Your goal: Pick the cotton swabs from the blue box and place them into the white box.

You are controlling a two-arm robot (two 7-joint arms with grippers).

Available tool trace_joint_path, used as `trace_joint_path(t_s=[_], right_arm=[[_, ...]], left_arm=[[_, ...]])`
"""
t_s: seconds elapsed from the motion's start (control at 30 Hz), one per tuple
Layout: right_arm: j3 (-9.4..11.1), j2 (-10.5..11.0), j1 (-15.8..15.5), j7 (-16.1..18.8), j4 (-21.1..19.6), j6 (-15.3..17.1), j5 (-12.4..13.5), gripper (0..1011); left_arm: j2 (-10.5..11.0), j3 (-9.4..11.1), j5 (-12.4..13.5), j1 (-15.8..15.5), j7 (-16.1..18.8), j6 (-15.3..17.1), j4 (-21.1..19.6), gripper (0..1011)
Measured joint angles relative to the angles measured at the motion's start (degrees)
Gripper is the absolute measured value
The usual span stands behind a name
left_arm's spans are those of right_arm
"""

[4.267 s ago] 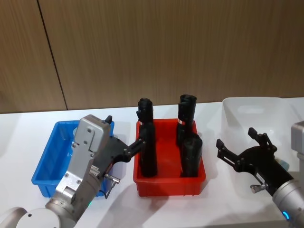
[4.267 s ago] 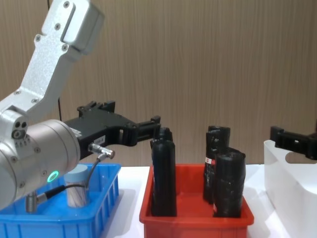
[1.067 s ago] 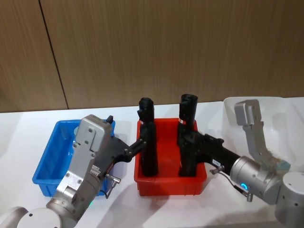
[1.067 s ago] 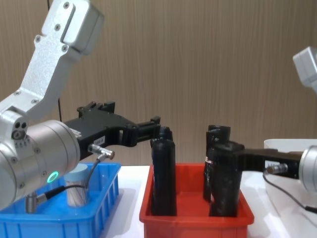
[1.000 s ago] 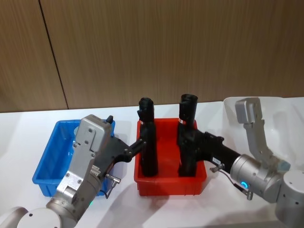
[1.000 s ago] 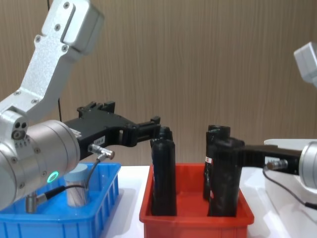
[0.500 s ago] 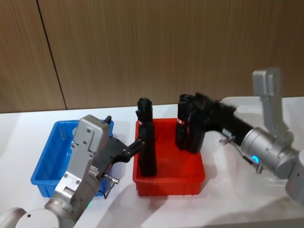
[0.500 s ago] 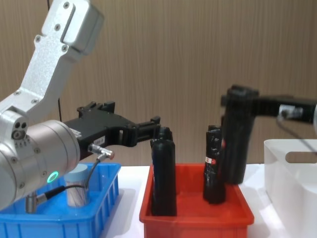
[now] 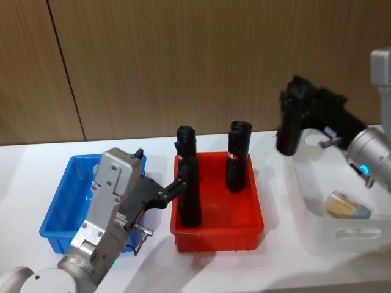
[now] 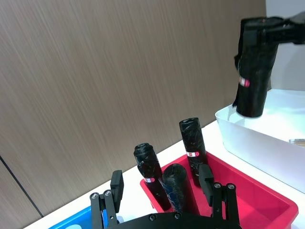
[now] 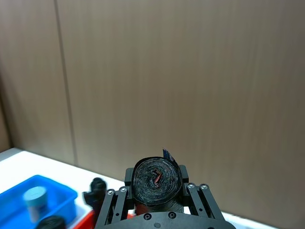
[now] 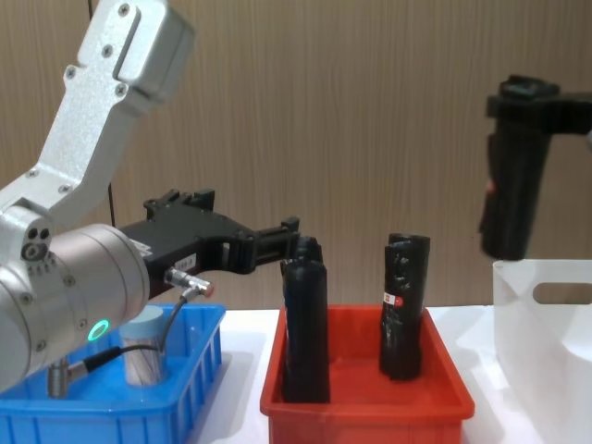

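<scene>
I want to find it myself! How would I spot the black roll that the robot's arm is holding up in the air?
Look at the tall white plastic box on the robot's right. Just above its far-left corner, the right gripper is shut on a black wrapped roll, holding it upright in the air. The other black rolls stand inside the red bin; this one touches nothing below it.

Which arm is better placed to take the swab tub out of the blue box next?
Left: its tool hangs open beside the blue box, while the right tool holds a black roll.
</scene>
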Motion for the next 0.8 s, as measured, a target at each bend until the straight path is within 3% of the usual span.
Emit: trace_joint_path(t_s=[0.33, 0.8], right_arm=[[2.2, 1.6, 2.1, -2.3, 3.4, -1.1, -1.2, 509], [3.1, 1.8, 6.1, -3.4, 14.4, -3.8, -2.8, 509]], left_arm=[[0.0, 0.0, 0.0, 0.0, 0.0, 0.0, 0.0, 1004], [0.0, 0.0, 0.0, 0.0, 0.0, 0.0, 0.0, 1004]])
